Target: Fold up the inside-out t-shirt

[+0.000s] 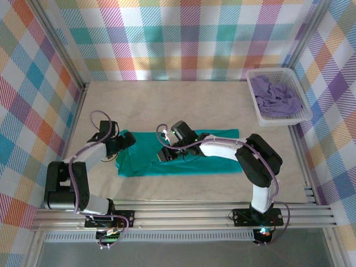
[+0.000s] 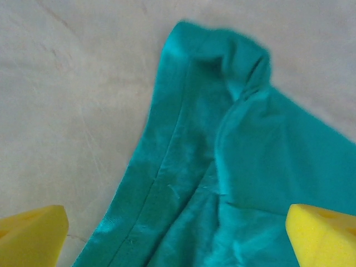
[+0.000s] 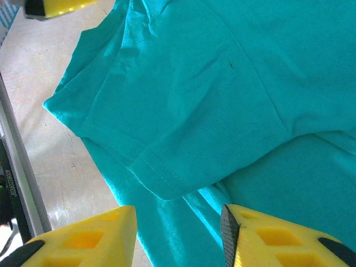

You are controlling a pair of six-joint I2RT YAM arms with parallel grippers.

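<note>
1. While lying on the pale table [image 1: 194,105], the inside-out t-shirt [image 1: 139,164] is stretching as a long teal band across the near middle, between the two arms and well apart from the white basket [image 1: 278,121] in the far right corner.
2. Its cloth is sitting in flat layers. A stitched sleeve hem is overlapping a lower layer in the right wrist view, and a seam is running up to a bunched corner in the left wrist view.
3. The left gripper [image 2: 178,236] is hovering over the shirt's left end, its claw spread wide and pinching nothing.
4. The right gripper [image 3: 178,239] is hanging over the sleeve hem, its claw partly apart and gripping no cloth.
5. The right arm is covering the shirt's middle from above, and the lower frame edges are cutting off both claws' fingers [image 3: 83,239].
</note>
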